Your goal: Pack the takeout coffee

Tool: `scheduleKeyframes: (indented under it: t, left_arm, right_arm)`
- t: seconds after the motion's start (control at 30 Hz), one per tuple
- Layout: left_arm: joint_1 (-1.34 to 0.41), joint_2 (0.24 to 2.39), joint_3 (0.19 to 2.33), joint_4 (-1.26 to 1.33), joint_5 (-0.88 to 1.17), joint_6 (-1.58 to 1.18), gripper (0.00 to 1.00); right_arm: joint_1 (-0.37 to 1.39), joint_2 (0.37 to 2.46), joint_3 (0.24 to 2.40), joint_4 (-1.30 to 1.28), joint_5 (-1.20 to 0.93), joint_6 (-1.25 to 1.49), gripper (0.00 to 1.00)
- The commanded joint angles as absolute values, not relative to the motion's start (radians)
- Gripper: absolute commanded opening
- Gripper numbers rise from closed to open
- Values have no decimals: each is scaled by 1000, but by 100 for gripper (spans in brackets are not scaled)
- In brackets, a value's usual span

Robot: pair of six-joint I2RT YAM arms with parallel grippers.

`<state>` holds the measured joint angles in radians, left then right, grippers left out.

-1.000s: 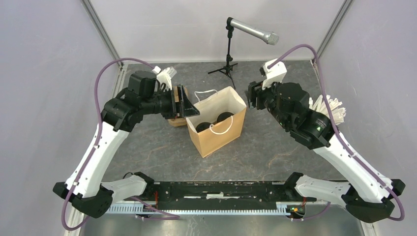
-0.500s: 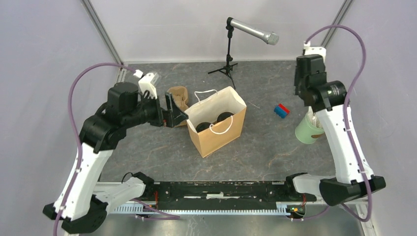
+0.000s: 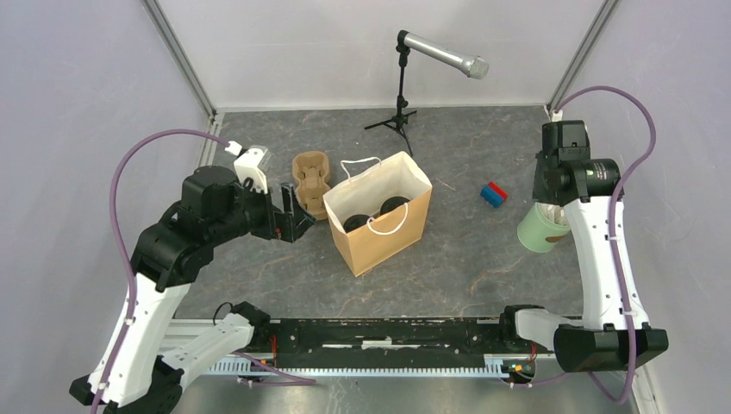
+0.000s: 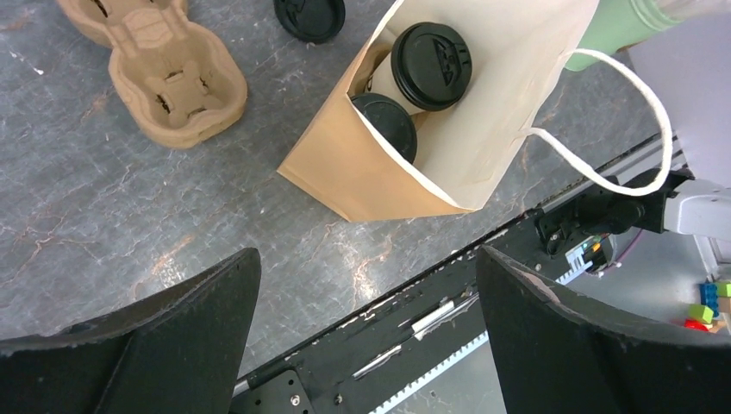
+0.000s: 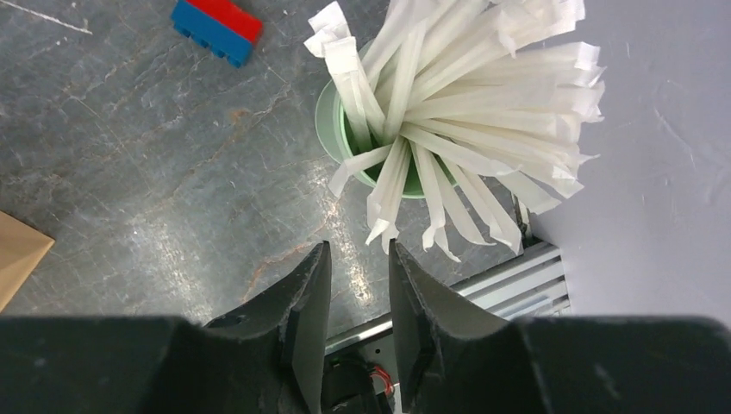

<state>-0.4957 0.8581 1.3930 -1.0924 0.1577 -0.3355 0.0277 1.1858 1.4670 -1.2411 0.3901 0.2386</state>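
Observation:
A brown paper bag stands open at mid-table. Inside it sit two takeout coffee cups with black lids; the left wrist view shows them from above, with a strip of white cup wall beside the upper lid. My left gripper hovers left of the bag, above the table, open wide with nothing between its fingers. My right gripper hangs at the far right by the straw cup, jaws a narrow gap apart and empty.
The brown cardboard carrier lies left of the bag. A round black lid shows between carrier and bag. The pale green cup of white straws, a red-blue brick and a microphone stand are nearby.
My left arm drew back left from the bag and its jaws spread wide. My right arm swung from the bag's right side to above the straw cup, jaws narrowing.

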Motion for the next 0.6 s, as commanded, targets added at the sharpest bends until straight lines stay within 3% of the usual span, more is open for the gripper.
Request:
scheduleKeyframes:
  t: [0.0, 0.57]
  left_arm:
    - [-494, 851, 1376, -1091, 138, -257, 100]
    - [-492, 876, 1375, -1078, 144, -247, 100]
  right_arm:
    - [21, 1202, 1465, -1165, 357, 141, 37]
    - [21, 1266, 1286, -1034, 392, 9, 36]
